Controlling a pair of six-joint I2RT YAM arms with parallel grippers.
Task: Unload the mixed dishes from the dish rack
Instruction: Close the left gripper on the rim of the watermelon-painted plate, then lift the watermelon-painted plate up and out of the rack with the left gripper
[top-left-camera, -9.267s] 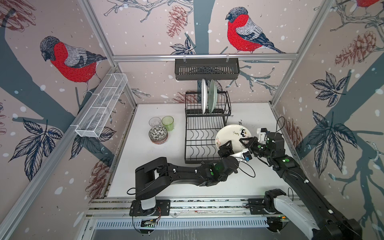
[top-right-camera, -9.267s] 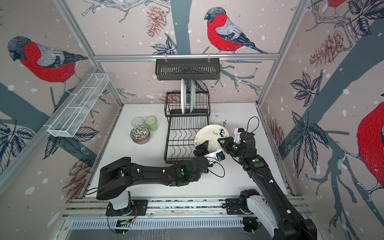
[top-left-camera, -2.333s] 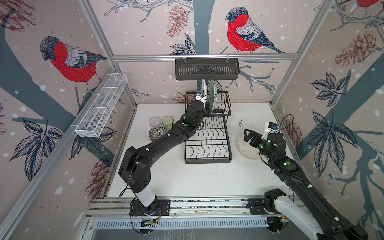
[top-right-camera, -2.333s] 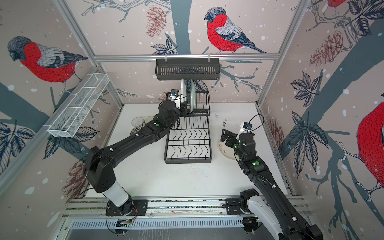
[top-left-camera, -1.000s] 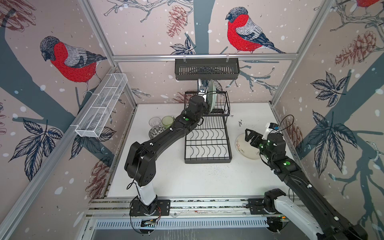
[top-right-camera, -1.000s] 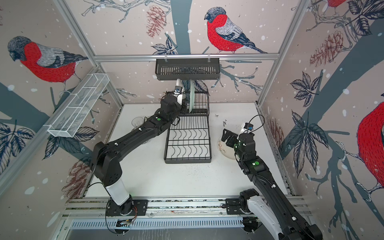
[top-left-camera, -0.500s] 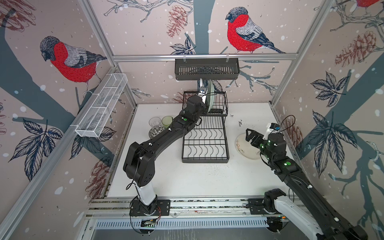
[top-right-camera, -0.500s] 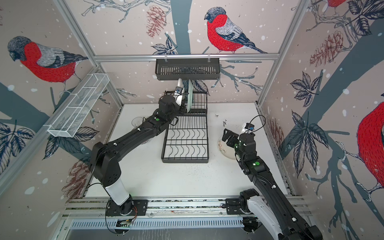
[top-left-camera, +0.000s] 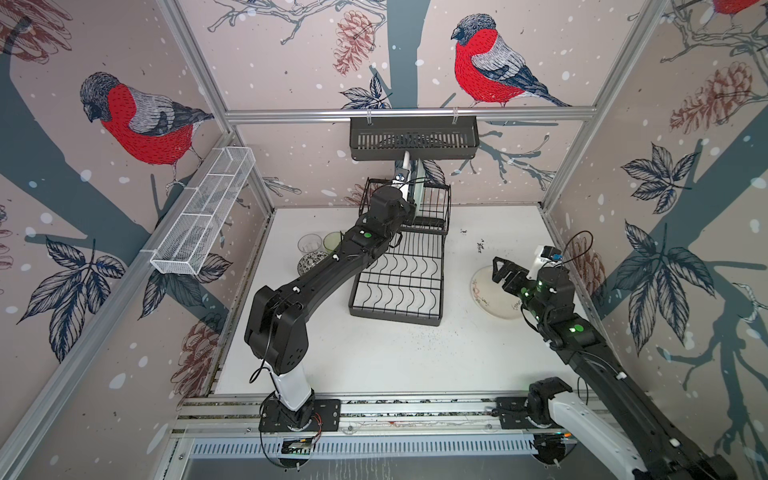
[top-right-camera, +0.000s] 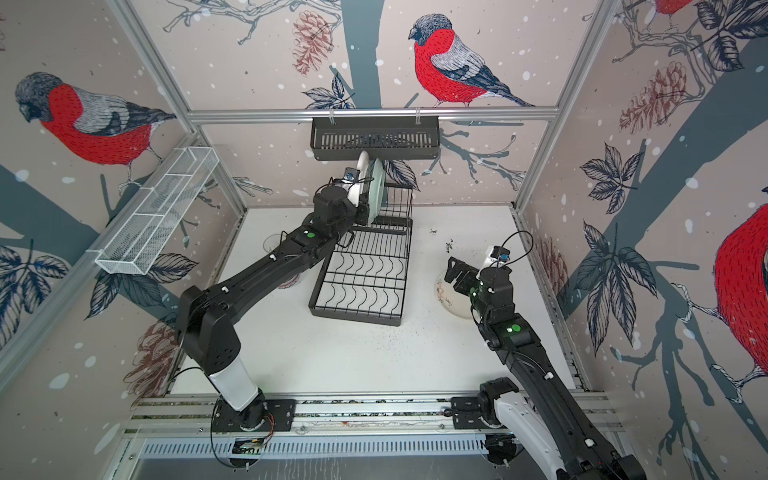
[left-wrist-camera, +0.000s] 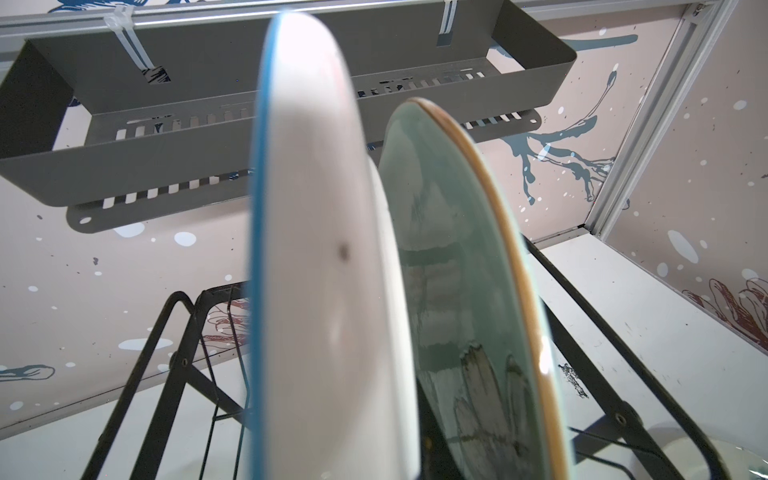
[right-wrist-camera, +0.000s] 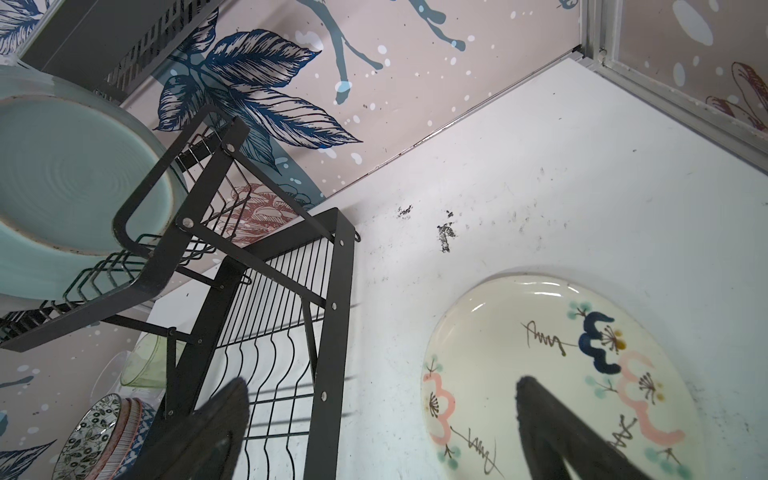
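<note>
a: top views first. why is the left pincer (top-left-camera: 409, 193) up at the dish rack (top-left-camera: 397, 286)?
b: it reaches the rack's upper level. there the white plate (top-left-camera: 406, 160) and pale green plate (top-left-camera: 420, 183) stand on edge in the slots, so a rim is the only thing to take. the patterned bowls (top-left-camera: 309, 262), clear glass (top-left-camera: 309, 243) and green glass (top-left-camera: 332, 240) already sit left of the rack. the cream plate (top-left-camera: 484, 295) lies flat on the surface (top-left-camera: 374, 353) to the rack's right.
a: left wrist view?
b: the white plate's blue rim fills the middle, edge-on, with the pale green plate just beside it. no fingers show, so i cannot tell whether the pincer is clenched on the plate.
a: right wrist view?
b: the right pincer (right-wrist-camera: 382, 380) is released, fingers spread wide above the cream plate.
a: and against earlier?
b: a second ago the rack's base lay square to the back wall; now it is slewed. longer ago both pincers were at the cream plate, by the rack's front right corner.
</note>
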